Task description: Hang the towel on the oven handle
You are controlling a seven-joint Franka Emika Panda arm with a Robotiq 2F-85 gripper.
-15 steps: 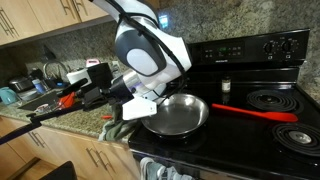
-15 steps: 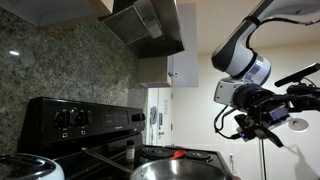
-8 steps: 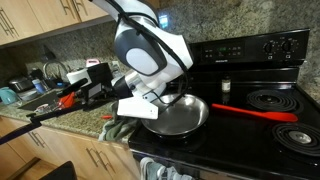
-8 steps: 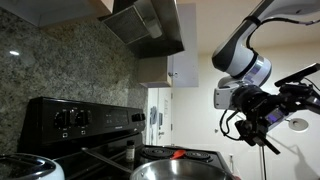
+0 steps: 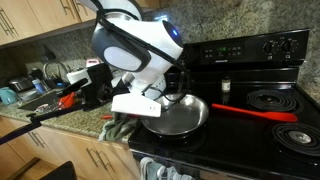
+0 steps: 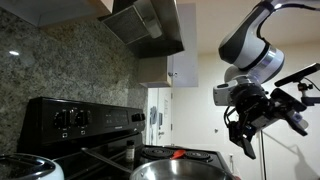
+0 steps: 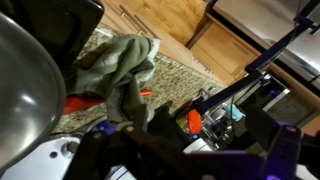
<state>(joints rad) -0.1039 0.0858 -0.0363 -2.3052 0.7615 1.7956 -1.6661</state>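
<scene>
The grey-green towel (image 5: 117, 129) lies crumpled on the granite counter, just left of the steel pan (image 5: 180, 116). From the wrist, the towel (image 7: 118, 62) is at top centre, beside the pan's rim (image 7: 22, 95). My gripper (image 6: 244, 140) hangs in the air with its fingers pointing down and apart, and nothing is between them. Its dark fingers fill the bottom of the wrist view around the gripper (image 7: 190, 150), short of the towel. The arm's white wrist (image 5: 135, 45) covers the gripper in that exterior view. The oven handle shows at the bottom of one exterior view.
A long red spatula (image 5: 256, 112) stretches right across the black range (image 5: 250, 48). Tools and kitchen clutter (image 5: 60, 90) crowd the counter to the left. A black rod (image 7: 260, 65) and an orange-red item (image 7: 196, 120) lie near the gripper. Wooden cabinets (image 7: 215, 40) stand below the counter.
The arm has shifted a little, and the gripper still points downward. The jaws stayed open. The towel and pan have not moved.
</scene>
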